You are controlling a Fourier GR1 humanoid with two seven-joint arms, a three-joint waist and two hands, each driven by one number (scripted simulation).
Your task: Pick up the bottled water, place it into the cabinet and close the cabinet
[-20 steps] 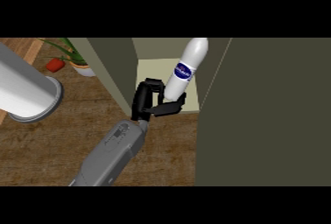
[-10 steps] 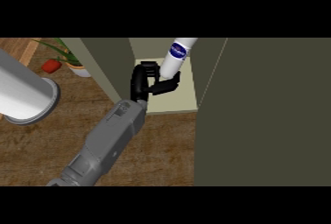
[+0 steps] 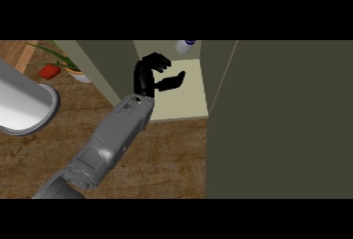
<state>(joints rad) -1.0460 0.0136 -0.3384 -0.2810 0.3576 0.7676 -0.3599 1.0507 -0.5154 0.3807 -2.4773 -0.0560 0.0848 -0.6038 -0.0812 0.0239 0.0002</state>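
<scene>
Item: bottled water (image 3: 185, 46). In mid-air inside the cabinet (image 3: 180, 103), above the pale shelf; only its white lower part with a dark blue label edge showing at the top of the view.

Item: right hand (image 3: 144, 75). Hovering inside the cabinet opening over the shelf, fingers (image 3: 156, 61) spread and only lightly curved, thumb (image 3: 172, 81) pointing away to the side. Holding nothing; sitting apart from the bottle, nearer the shelf's front edge.

Item: left hand. Not showing.

Item: cabinet door (image 3: 289, 121). Filling the right side as a broad dark olive panel, standing open.

Item: surroundings. Potted plant (image 3: 72, 70) and small red object (image 3: 49, 71) sitting at upper left, well apart from the cabinet; large grey cylinder (image 3: 21, 105) lying along the left edge, over a brown wooden surface (image 3: 162, 154).

Step in hand, judged: placing not yet done, closing not yet done. Advised handling: drawing the hand straight back along the forearm's line, fingers open, avoiding any sweep toward the bottle; clearing the shelf's front edge fully before going round to the door's outer face; pushing with flat fingers near the free edge, swinging it steadily until meeting the frame, forearm out of the gap.
</scene>
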